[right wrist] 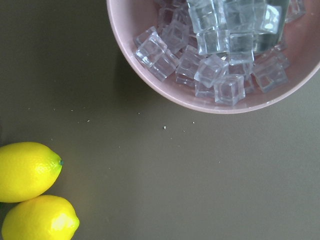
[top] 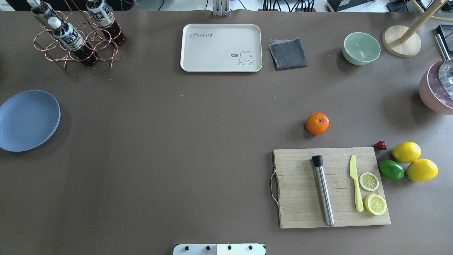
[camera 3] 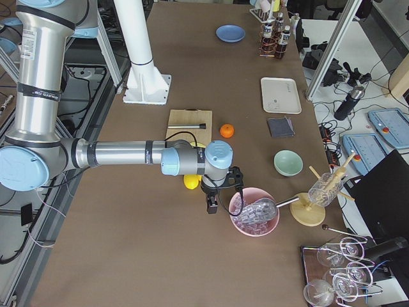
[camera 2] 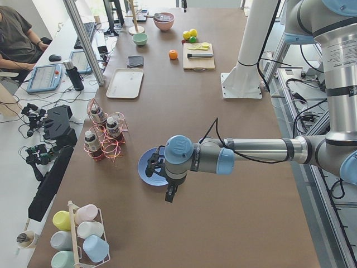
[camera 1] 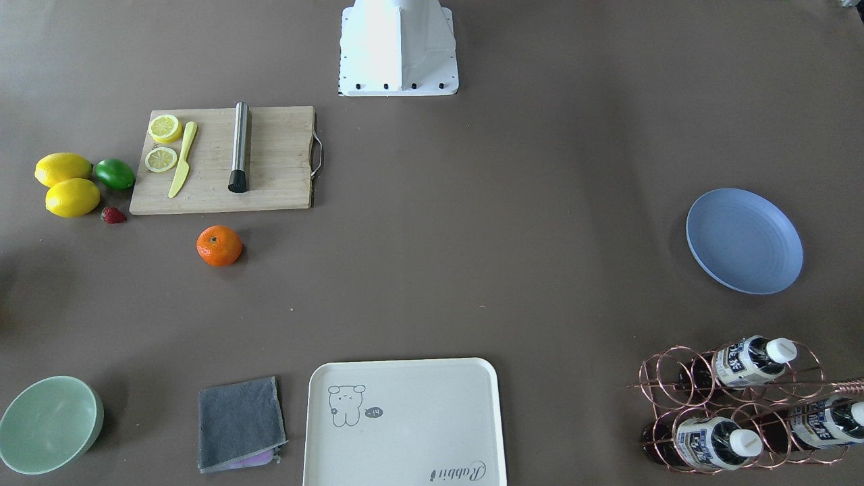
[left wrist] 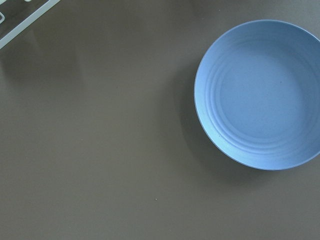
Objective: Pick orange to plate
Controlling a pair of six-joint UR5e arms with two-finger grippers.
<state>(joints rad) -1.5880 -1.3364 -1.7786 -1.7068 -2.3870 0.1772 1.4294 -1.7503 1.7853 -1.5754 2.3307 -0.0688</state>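
- The orange [top: 317, 123] sits on the bare table on my right-arm side, stem dimple up; it is just past the far edge of the cutting board [top: 300, 184], near it but not touching, with open table on its other sides.
- The plate [top: 28, 120] lies at the table's left edge, well apart from the fruit; nothing is on it; the left wrist camera looks straight down at it.
- The left gripper [camera 2: 169, 196] hangs near the plate in the left side view; that is the only view that shows it, so I cannot tell whether its fingers are spread or pressed together.
- The right gripper [camera 3: 210, 206] hangs beside the pink bowl [right wrist: 150, 75] of ice cubes and the lemons [right wrist: 25, 170]; again only a side view shows it, so I cannot tell its state; the orange is not in its wrist view.
- I judge nothing is done yet; the fruit is unheld and the right arm, the nearer one, has to travel to it first.
- Handling, as I judge it: light and fairly firm, with a smooth skin and a round body that will roll if nudged; too hard a squeeze could mark it or pop it out sideways.
- I would come straight down over the dimple and close across the widest middle; I would set the fingers to the fruit's left and right, so neither meets the board edge.
- The carry crosses the whole table; the plate's shallow rim may let the fruit roll, so I would set it down low at the centre.
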